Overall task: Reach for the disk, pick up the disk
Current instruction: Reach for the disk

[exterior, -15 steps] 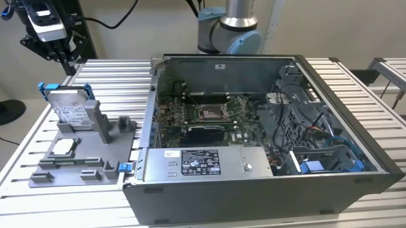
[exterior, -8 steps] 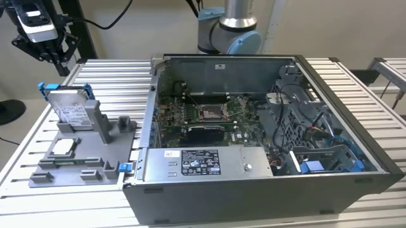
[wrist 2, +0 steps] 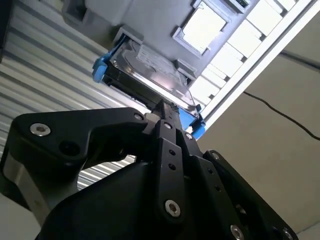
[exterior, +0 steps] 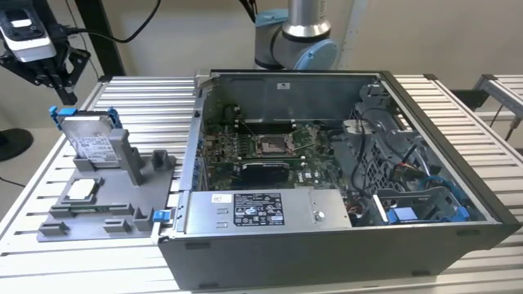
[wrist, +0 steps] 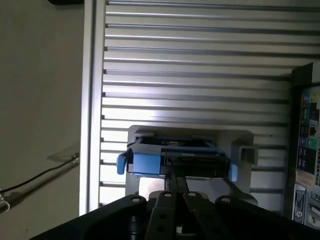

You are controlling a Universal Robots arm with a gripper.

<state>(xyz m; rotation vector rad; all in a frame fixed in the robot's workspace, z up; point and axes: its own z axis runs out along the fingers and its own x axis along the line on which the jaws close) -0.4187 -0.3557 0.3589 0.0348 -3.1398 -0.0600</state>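
Jaws closed on nothing, just short of the disk (exterior: 90, 142), its lower end hidden in grey holder (exterior: 114, 208)

In the exterior view the tool (exterior: 67, 93), at about eleven o'clock from the disk (exterior: 88, 139), is cut off by the picture's edge. The disk's lower part is hidden behind the grey holder (exterior: 122, 160), and its label's print is too small to tell. The arm (exterior: 298, 33), at twelve o'clock from the computer case (exterior: 327, 257), runs out of frame, its lower part hidden behind the case.
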